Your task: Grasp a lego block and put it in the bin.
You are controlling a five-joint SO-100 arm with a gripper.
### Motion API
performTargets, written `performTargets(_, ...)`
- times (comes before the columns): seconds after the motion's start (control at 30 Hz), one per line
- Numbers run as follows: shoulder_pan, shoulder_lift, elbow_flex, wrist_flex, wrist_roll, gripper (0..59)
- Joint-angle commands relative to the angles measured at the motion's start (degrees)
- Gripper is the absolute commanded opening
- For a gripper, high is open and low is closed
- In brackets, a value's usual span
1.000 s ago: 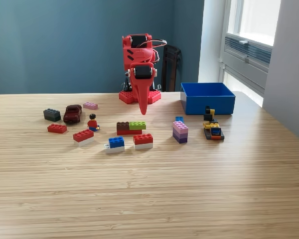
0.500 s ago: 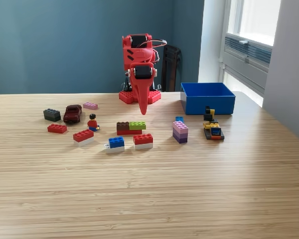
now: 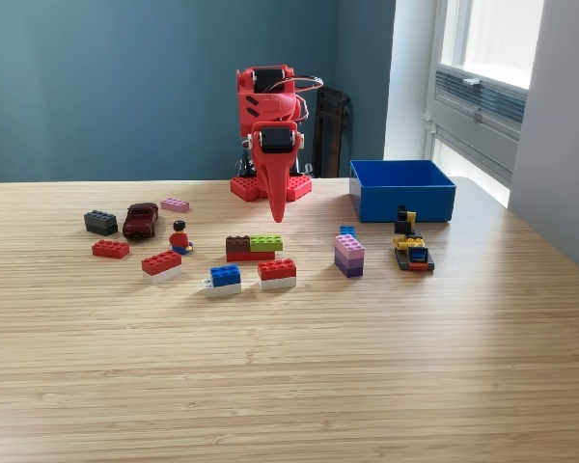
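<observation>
The arm is folded at the back of the table (image 3: 289, 386), its gripper (image 3: 277, 214) pointing down with both fingers together, closed on nothing. One bin (image 3: 402, 188) sits to the exterior view's right of the arm's base, empty as far as I can see. Nearest candidate: the brown-green-red block (image 3: 252, 248), just in front of the gripper tip. I'd open wide, descend square over it, and pinch the long sides. The count: roughly nine loose blocks or stacks, one dark red car (image 3: 140, 220), one small vehicle (image 3: 410, 245), one minifigure (image 3: 179, 237).

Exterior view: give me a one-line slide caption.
Red arm's tool points down, shut and empty, above scattered lego on a wooden table, blue bin at the view's right.
</observation>
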Motion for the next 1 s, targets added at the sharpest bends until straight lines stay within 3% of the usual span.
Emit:
performTargets(0.03,0.6,-0.4,-0.6,0.1,-0.1,0.0)
performTargets(0.37,0.5,-0.4,-1.8,0.2,4.3,0.0)
performTargets(0.87,2.0,-1.0,-16.3,0.7,5.9,0.0)
performTargets(1.0,3.2,-6.5,-20.1,1.0,5.6,0.0)
